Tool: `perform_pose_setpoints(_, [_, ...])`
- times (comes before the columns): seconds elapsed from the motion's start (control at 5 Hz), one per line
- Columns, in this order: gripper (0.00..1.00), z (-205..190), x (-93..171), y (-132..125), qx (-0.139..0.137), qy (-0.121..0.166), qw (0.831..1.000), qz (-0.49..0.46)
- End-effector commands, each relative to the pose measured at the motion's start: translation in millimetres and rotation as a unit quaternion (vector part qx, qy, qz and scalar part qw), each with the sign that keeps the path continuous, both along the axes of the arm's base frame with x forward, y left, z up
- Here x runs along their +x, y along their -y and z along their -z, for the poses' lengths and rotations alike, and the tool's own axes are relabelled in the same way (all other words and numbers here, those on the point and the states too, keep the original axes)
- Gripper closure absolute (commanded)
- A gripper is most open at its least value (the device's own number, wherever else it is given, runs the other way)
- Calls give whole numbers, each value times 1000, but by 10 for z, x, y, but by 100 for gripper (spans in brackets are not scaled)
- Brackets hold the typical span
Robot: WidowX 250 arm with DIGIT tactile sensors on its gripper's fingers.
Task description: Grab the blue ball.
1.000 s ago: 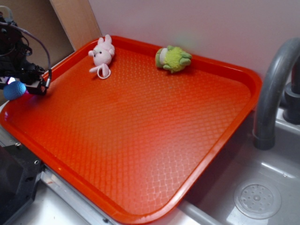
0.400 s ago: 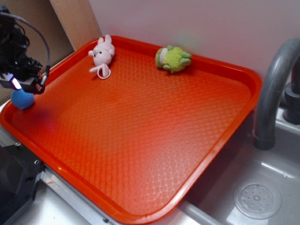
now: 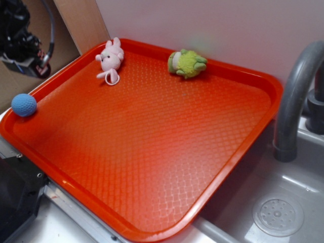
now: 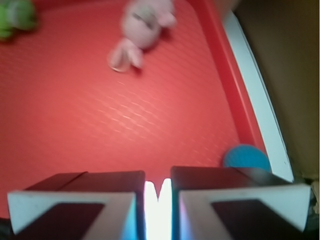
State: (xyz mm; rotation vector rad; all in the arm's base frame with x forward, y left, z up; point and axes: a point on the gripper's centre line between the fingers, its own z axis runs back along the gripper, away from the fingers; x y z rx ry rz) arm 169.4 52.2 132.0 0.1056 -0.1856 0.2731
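Since the ball (image 3: 24, 105) has dropped onto the tray (image 3: 152, 147) rim, the end effector (image 4: 158, 192), lifted and closed on nothing, must regrasp.

Exterior cam is looking down at an angle from the front, taking in the whole red tray (image 3: 152, 152) plus sink faucet (image 3: 296, 96) on the right. Wrist cam is sitting close above the tray (image 4: 100, 125), facing along it past the gripper (image 4: 158, 192). Both are catching the pink bunny (image 3: 110, 59) (image 4: 142, 27), green toy (image 3: 187, 63) (image 4: 15, 17) and blue ball (image 3: 24, 105) (image 4: 246, 157).
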Motion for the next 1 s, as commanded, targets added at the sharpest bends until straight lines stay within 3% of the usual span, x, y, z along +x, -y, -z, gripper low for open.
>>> perform_pose_setpoints(0.0, [100, -264, 18, 2, 7, 31, 999, 41])
perform_pose_setpoints(0.2, [12, -185, 58, -125, 15, 31, 999, 17])
perform_pose_setpoints(0.4, [0, -20, 67, -450, 38, 19, 998, -38])
perform_pose_setpoints(0.6, [0, 221, -133, -849, 75, -43, 991, -105])
perform_pose_setpoints(0.8, [0, 355, -328, -1094, 90, -74, 983, -142])
